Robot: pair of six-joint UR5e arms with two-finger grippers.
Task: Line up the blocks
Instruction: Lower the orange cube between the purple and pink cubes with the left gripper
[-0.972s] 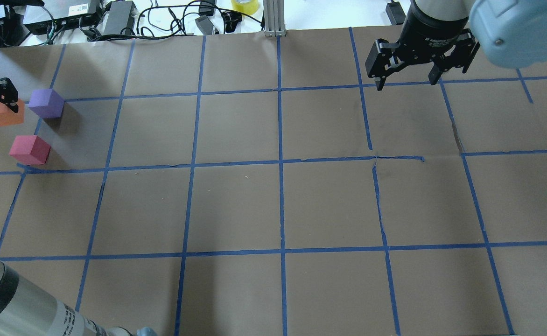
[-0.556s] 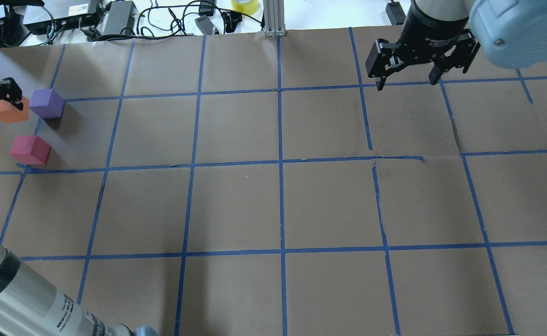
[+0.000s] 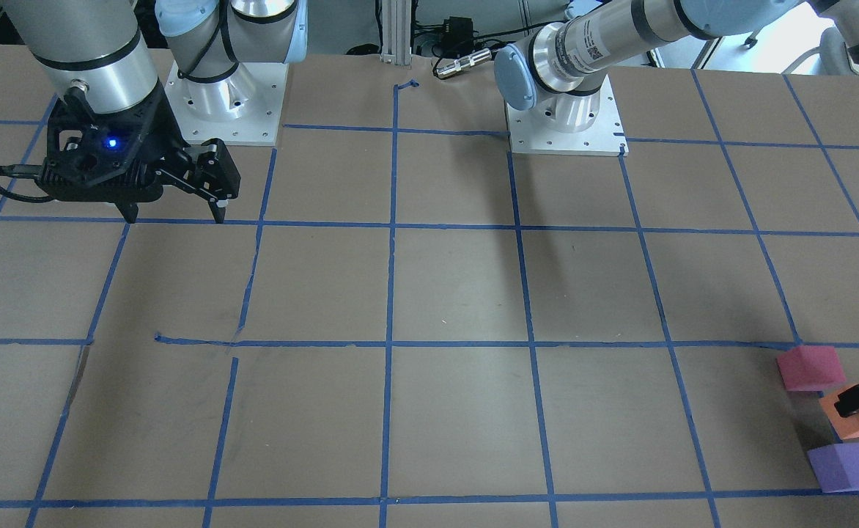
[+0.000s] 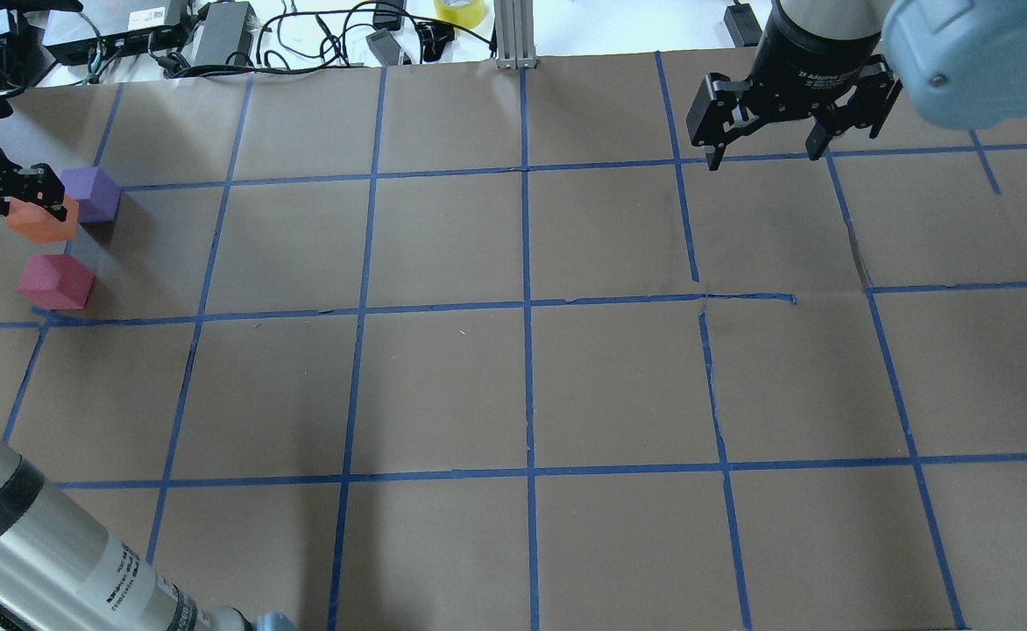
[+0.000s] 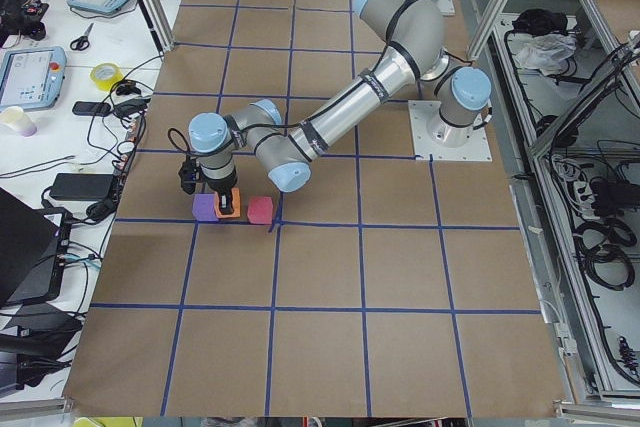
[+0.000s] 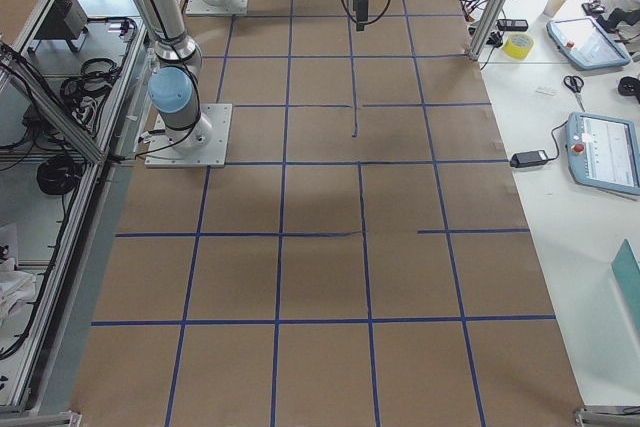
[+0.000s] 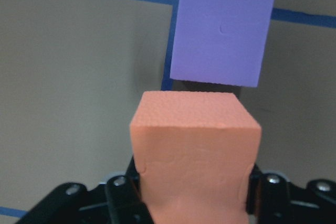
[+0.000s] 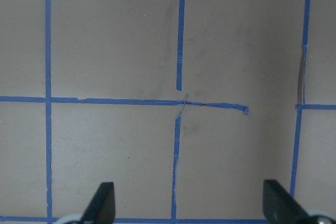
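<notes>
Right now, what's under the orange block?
Only brown paper and blue tape show around the orange block, which the left tool grips between the purple block and the red block. Its underside is covered in every view, so I can't tell if it touches the paper.

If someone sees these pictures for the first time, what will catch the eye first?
Most striking are three bright cubes at the left edge of the brown, blue-taped table. The left gripper is shut on the orange block, which sits between the purple block and the pinkish-red block. On the opposite side, the right gripper hangs open and empty.
</notes>
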